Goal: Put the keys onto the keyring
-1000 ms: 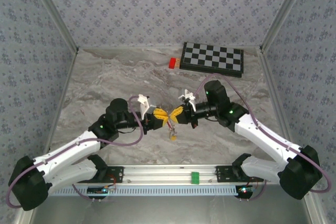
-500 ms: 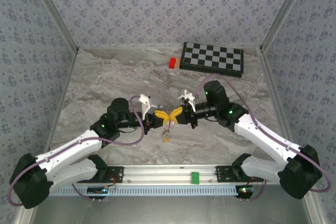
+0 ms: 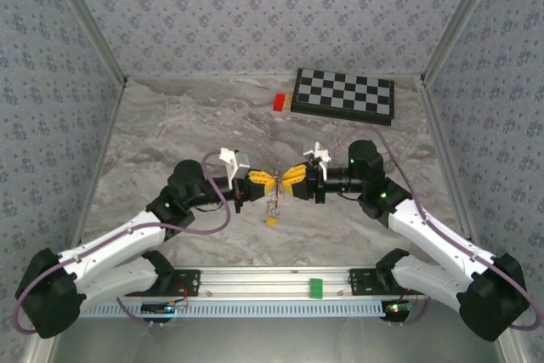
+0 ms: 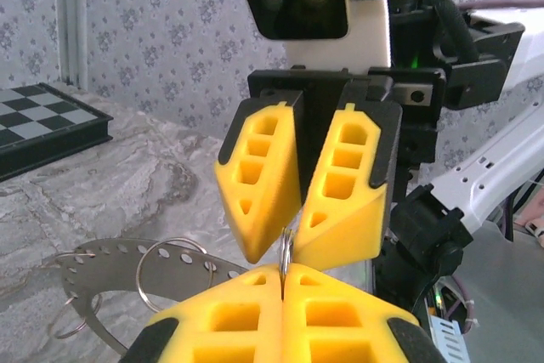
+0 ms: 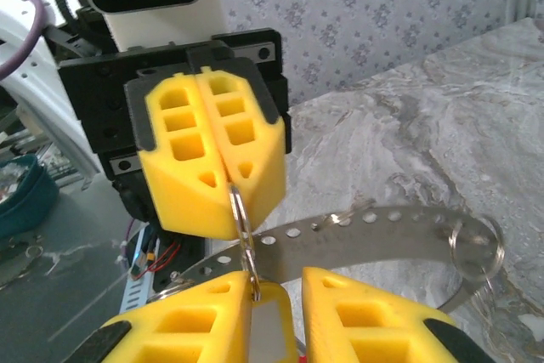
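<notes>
Left jaws clenched on the keyring (image 4: pixel 286 252), mostly hidden in that grip; right jaws slightly parted.

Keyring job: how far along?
Done: no threading I can confirm. In hand: left gripper is shut on a thin metal ring; right gripper stands slightly open around it, one orange-headed key dangling below them. Remaining: whether that key is on, and where the other keys are, can't be told.
</notes>
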`<state>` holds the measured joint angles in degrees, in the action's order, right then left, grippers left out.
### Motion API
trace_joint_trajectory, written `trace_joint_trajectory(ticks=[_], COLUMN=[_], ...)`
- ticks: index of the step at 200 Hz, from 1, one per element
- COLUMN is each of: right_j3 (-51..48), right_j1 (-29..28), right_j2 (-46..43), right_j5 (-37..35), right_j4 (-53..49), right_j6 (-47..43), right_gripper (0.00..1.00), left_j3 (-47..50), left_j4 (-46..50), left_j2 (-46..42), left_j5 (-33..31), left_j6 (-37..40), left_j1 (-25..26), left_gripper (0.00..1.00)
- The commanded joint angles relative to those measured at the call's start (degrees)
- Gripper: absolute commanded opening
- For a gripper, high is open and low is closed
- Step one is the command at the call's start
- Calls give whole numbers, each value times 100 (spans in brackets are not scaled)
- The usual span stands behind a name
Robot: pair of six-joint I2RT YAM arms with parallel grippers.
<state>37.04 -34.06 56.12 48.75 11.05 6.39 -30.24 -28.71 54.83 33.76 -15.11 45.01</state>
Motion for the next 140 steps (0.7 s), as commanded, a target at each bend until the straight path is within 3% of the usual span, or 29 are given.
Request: trace_joint_trajectory(ticks=[1,32,74,140], right_j3=[-125,-179,-178,-339], right_j1=[37,42,36,-130], right_j2=[-49,-8,123,329], right_j5=[-112,-112,32,144], right_j4=[748,1053,1101,1348], right_j6=[461,638,688,815], right_gripper=[22,23,9,7], left_j3=[42,44,80,168], left_j4=[-620,-645,-761,-1207], left_j2=[-90,-88,-106,-12], left_j5=[-53,-114,-218,-378], left_j6=[-193,-198,-246,-456], left_j1=[22,73,105,115], left_gripper=[0,0,0,0])
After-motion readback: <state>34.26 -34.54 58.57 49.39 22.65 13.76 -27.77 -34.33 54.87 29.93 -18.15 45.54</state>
